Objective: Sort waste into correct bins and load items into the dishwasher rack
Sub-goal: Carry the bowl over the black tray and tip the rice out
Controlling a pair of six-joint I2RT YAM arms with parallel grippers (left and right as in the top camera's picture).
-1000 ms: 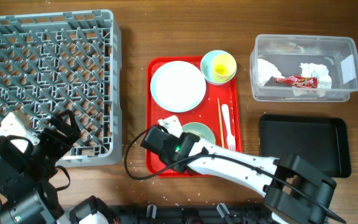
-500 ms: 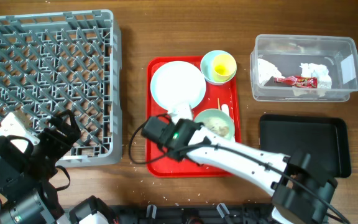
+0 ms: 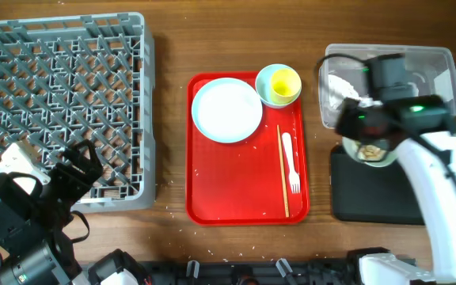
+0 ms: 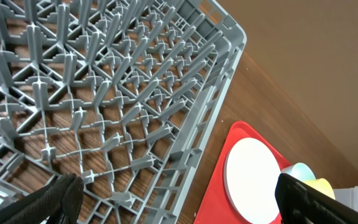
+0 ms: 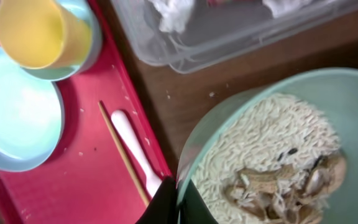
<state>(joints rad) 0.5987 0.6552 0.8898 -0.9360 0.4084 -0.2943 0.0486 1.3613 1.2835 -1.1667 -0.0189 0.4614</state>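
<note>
Green bowl [image 5: 353,99] of rice scraps [image 5: 272,143], rim pinched in right gripper [image 5: 174,202], over black tray's [image 3: 362,194] edge. Left gripper [image 4: 179,205] agape, empty.

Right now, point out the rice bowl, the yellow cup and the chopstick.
rice bowl [image 5: 356,102], right wrist view, bare inner wall.
yellow cup [image 3: 284,81], overhead view, inside bottom.
chopstick [image 3: 282,170], overhead view, middle of the shaft.

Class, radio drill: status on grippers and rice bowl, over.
Right gripper shut on bowl of rice scraps, above black tray corner. Left gripper open, at rack.
</note>
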